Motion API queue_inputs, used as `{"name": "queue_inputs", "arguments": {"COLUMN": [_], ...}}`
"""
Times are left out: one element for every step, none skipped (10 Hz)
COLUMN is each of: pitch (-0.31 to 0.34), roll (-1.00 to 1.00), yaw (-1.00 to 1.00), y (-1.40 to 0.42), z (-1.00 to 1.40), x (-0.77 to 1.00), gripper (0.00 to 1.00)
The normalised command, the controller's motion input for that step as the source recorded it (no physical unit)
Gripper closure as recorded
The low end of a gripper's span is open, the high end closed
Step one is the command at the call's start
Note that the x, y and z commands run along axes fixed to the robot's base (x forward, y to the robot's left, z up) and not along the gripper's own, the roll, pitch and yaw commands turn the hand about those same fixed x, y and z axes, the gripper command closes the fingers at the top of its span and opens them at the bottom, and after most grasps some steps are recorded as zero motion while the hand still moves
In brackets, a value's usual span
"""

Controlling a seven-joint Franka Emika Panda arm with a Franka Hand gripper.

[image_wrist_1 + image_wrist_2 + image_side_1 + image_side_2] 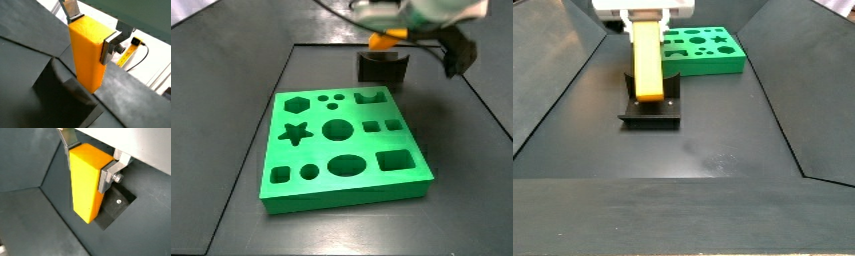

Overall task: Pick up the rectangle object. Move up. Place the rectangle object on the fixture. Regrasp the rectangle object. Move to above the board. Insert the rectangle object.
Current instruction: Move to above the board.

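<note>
Wrist views: block gripped at a steep tilt over the fixture.

Closed on the rectangle object (87, 183), the gripper (90, 163) pinches its upper end; its long axis slants well off vertical, the lower end just above the fixture (649, 112). Beyond sits the board (704, 49), with open floor between.

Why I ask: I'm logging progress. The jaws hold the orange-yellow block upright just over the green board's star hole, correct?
Not quite. The gripper does hold the rectangle object, but tilted rather than upright, its jaws shut on the upper part, and it hangs over the fixture, not the star hole. A side view shows the board lying apart, behind the fixture, with nothing above it.
</note>
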Motion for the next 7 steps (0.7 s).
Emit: {"name": "queue_inputs", "arguments": {"pitch": [-0.055,-0.035,-0.013,0.000,0.027,0.050,0.071], "roll": [-0.02,-0.05,-0.06,-0.06,-0.06,-0.05,-0.05], "yaw": [-0.03,-0.05,-0.06,-0.06,-0.05,-0.05,-0.03], "y": [-0.01,-0.01,0.00,0.00,0.00,0.00,0.00], "z": [1.00,1.00,1.00,1.00,1.00,1.00,1.00], "x": [-0.01,-0.02,-0.02,-0.03,-0.03,-0.04,-0.04], "gripper": [1.00,1.00,1.00,1.00,1.00,1.00,1.00]}}
